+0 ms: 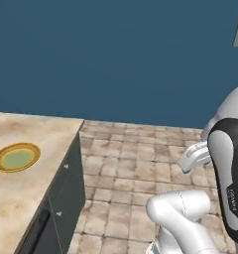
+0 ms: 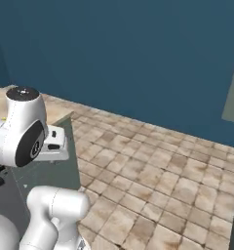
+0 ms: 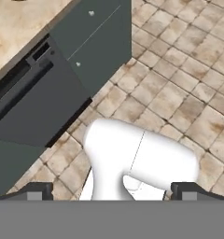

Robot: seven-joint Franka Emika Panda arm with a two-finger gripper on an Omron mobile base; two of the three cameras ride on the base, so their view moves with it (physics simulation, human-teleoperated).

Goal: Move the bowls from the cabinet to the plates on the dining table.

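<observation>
On the far left of the left base view we see a yellow-rimmed plate (image 1: 17, 157) lying flat on the beige marble surface (image 1: 27, 198), with no bowl on it. To its right, the surface's dark grey side panel (image 1: 66, 193) drops to the tiled floor (image 1: 126, 168), which runs back to a blue wall (image 1: 116, 54). In the hand view our claw (image 3: 112, 191) points down at the floor beside that dark panel, its tips spread wide apart and pinching nothing.
</observation>
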